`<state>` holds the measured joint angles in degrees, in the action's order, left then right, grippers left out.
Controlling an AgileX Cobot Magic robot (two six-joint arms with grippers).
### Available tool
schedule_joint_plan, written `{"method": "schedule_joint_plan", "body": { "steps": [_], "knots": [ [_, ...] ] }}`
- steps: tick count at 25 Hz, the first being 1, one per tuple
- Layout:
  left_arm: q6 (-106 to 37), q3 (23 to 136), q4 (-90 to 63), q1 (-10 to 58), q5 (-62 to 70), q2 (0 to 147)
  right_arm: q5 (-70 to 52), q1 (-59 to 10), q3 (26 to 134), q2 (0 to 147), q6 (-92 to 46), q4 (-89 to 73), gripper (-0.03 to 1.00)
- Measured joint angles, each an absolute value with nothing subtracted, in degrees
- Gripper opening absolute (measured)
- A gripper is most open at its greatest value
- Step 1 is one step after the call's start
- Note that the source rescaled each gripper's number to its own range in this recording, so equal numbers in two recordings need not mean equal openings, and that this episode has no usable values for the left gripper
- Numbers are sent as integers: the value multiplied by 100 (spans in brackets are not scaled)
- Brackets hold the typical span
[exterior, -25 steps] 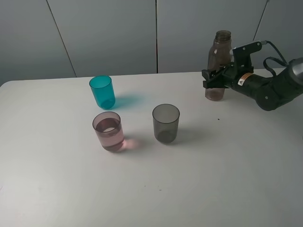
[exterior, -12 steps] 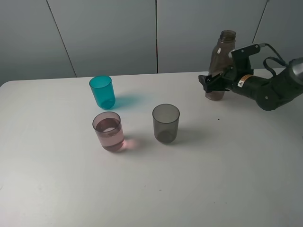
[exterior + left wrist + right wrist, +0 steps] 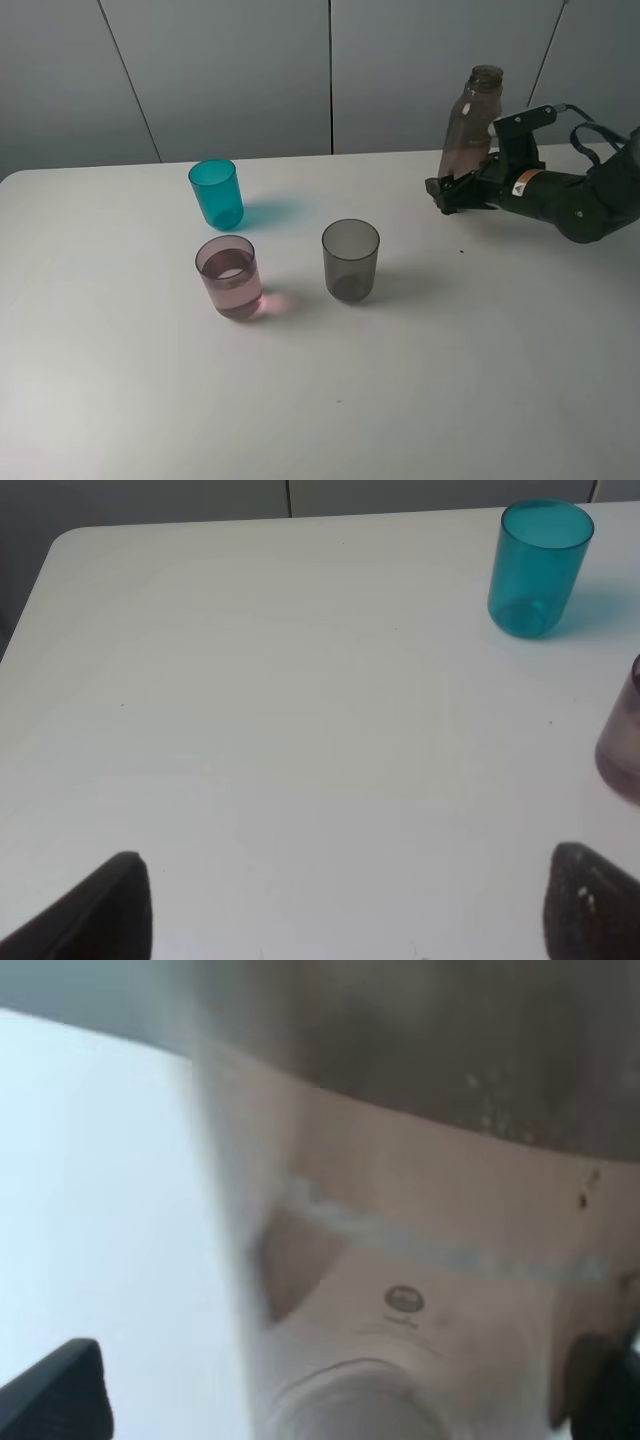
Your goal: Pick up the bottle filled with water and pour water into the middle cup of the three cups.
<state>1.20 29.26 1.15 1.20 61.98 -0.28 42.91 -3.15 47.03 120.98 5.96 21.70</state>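
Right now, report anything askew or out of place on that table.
The bottle at the far right leans toward the right gripper, whose jaws are open beside its base; it looks about to topple. The three cups stand upright, and no spill shows.

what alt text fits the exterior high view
A black arm's open end effector sits at the base of a tilted brown bottle at the far right of a white table. Nearer the left stand a teal cup, a pink cup holding water, and a grey cup.

The blurred bottle (image 3: 420,1260) fills the view, leaning, between two dark pincer fingertips (image 3: 60,1385) spread wide apart.
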Motion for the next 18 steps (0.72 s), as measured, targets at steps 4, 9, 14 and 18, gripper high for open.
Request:
{"method": "schedule_joint_plan", "body": {
  "steps": [4, 9, 14, 18],
  "knots": [
    [120, 2926, 115, 120, 6198, -28, 4201, -315, 4076, 11387, 511, 2029, 100],
    [120, 2926, 115, 120, 6198, -28, 4001, -315, 3277, 10186, 215, 1748, 100],
    [120, 2926, 115, 120, 6198, -28, 3617, -315, 2940, 8522, 347, 1618, 100],
    [120, 2926, 115, 120, 6198, -28, 2812, -315, 2954, 7092, 475, 1569, 100]
  ]
}}
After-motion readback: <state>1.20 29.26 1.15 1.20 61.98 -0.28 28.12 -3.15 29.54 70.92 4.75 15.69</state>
